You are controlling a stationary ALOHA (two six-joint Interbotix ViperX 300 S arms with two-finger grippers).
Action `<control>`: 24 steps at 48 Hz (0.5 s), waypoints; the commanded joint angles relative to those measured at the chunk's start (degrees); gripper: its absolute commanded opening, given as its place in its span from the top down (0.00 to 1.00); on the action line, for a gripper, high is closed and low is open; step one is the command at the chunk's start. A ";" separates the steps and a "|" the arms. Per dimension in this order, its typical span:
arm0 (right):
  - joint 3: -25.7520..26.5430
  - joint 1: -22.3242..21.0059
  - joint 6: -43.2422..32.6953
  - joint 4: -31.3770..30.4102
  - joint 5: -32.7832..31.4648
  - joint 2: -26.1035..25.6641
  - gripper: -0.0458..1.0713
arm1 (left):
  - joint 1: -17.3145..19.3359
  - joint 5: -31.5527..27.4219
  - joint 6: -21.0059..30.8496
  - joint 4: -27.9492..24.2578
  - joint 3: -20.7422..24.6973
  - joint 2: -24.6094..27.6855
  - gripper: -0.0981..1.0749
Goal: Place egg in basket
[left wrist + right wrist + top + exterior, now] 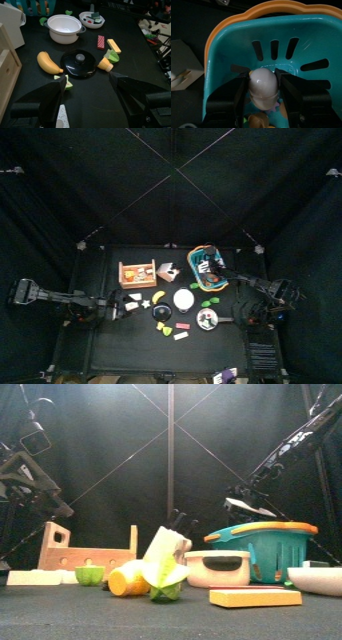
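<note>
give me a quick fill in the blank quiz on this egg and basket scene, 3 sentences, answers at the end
1. The right end effector grips a white ____ between its jaws.
2. That end effector hangs over the teal-blue ____, which has an orange rim.
3. In the left wrist view, the yellow banana lies beside a round ____ lid with a knob, and the left end effector is open above the table.

Missing words: egg; basket; black
</note>
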State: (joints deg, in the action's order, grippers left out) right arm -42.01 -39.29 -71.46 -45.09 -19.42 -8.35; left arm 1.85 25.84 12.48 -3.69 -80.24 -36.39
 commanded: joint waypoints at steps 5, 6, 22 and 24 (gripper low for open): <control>0.53 -2.11 0.00 -0.26 0.62 2.55 0.39 | 0.18 0.35 0.00 0.09 0.44 0.09 0.06; 0.53 -2.29 0.00 -0.26 0.53 2.90 0.39 | 0.26 0.26 -0.09 0.09 0.53 0.09 0.06; 0.79 -2.99 -0.26 -0.18 1.23 7.21 0.23 | 0.18 0.26 0.00 0.09 0.53 0.09 0.06; 0.79 -2.99 -0.26 -0.09 1.32 7.21 0.22 | 0.18 0.26 0.00 0.09 0.53 0.09 0.06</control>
State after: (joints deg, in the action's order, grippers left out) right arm -41.92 -42.01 -71.54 -45.18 -18.46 -0.26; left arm 1.93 25.93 12.57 -3.69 -80.24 -36.39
